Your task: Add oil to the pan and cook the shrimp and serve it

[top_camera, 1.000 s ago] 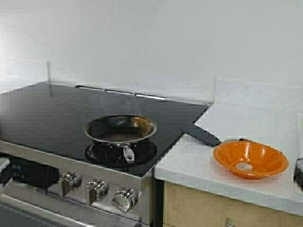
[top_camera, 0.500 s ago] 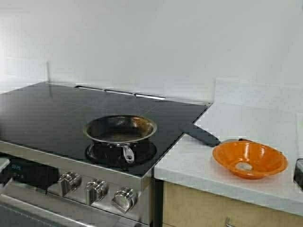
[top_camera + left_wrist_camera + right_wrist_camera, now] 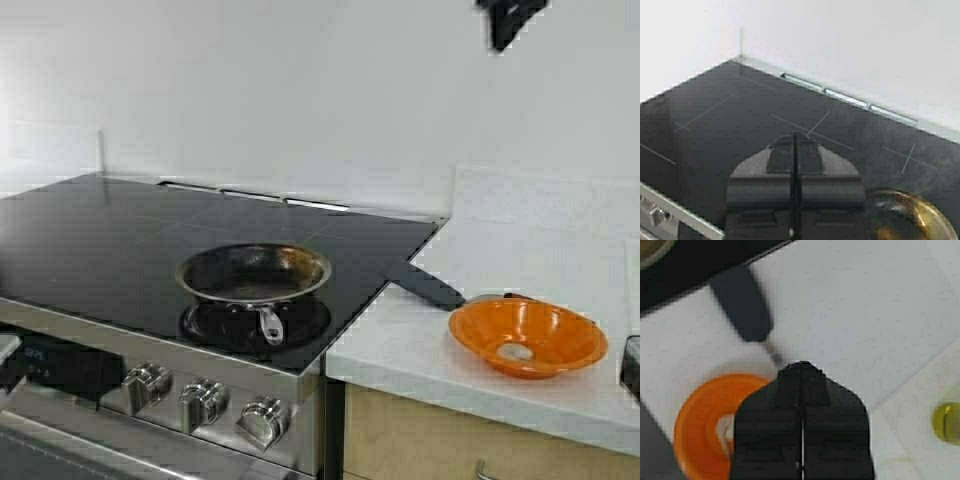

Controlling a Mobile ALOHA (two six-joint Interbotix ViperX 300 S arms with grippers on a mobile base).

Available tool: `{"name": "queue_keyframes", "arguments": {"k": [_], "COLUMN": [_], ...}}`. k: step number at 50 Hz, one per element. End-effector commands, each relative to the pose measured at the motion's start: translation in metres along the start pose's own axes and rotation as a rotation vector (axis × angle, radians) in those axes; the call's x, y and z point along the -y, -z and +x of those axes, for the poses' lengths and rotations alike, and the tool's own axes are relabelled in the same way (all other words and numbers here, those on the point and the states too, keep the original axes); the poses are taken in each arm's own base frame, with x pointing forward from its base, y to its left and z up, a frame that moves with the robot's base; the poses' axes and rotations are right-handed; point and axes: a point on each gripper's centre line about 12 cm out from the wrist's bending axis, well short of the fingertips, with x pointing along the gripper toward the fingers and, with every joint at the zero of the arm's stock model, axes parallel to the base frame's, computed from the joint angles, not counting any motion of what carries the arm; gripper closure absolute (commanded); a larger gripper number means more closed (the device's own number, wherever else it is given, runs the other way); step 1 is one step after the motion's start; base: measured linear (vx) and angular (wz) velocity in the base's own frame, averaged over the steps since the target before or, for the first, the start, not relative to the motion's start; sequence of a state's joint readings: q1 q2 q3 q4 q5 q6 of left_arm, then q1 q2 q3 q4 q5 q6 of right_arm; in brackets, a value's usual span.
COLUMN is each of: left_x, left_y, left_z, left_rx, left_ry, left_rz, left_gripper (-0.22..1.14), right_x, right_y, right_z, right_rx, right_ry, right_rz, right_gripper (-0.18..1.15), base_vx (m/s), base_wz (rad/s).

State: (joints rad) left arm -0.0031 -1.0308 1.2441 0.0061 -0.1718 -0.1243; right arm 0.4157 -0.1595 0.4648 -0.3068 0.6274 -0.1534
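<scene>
The steel pan [image 3: 255,273] sits on the black cooktop [image 3: 120,240], its dark inside bare; its rim also shows in the left wrist view [image 3: 912,215]. The pale shrimp [image 3: 516,352] lies in the orange bowl [image 3: 528,337] on the white counter. My right gripper [image 3: 510,18] hangs high above the counter, shut and holding nothing [image 3: 801,366]; below it are the bowl [image 3: 697,432] and the shrimp [image 3: 725,429]. A yellow-green container of oil [image 3: 946,422] shows at the counter's side. My left gripper [image 3: 795,137] is shut and bare in front of the stove.
A black-handled spatula [image 3: 428,286] lies on the counter behind the bowl, its handle reaching over the cooktop's edge. Stove knobs [image 3: 205,402] line the front panel. A white wall stands behind the stove. A dark object [image 3: 630,366] sits at the counter's right edge.
My right gripper has come into the high view near the top, above the counter. The pan, the bowl and the shrimp have not moved.
</scene>
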Motion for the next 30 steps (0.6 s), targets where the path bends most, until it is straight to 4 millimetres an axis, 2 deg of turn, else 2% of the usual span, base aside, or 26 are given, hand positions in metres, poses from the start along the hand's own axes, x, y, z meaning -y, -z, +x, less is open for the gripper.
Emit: {"name": "queue_keyframes", "arguments": {"k": [1,11,17,22,26,30], "left_x": [0.001,0.001,0.001,0.001,0.001,0.001], "left_y": [-0.008,-0.009,-0.009,-0.009,-0.009,-0.009], "left_z": [0.002,0.001,0.0,-0.001,-0.001,-0.002], "left_rx": [0.021,0.024,0.029,0.03,0.03,0.032], "left_ry": [0.003,0.003,0.004,0.004,0.004,0.004], "left_rz": [-0.003,-0.003,-0.005,-0.005,-0.005,-0.005], "left_gripper": [0.88,0.89,0.89,0.88,0.89,0.89], "right_x": [-0.04,-0.108,-0.142,-0.169,-0.187,-0.202], "right_y": [0.002,0.037,0.057,0.07,0.085,0.103], "right_z": [0.007,0.039,0.054,0.064,0.073,0.083], "right_rx": [-0.06,-0.163,-0.205,-0.207,-0.247,-0.31], "right_ry": [0.017,0.029,0.068,0.117,0.179,0.221], "right_rz": [-0.137,-0.153,-0.094,-0.131,-0.143,-0.189], "right_gripper": [0.91,0.91,0.91,0.89,0.75,0.48], "base_vx": [0.0,0.0,0.0,0.0,0.0,0.0], "base_wz": [0.0,0.0,0.0,0.0,0.0,0.0]}}
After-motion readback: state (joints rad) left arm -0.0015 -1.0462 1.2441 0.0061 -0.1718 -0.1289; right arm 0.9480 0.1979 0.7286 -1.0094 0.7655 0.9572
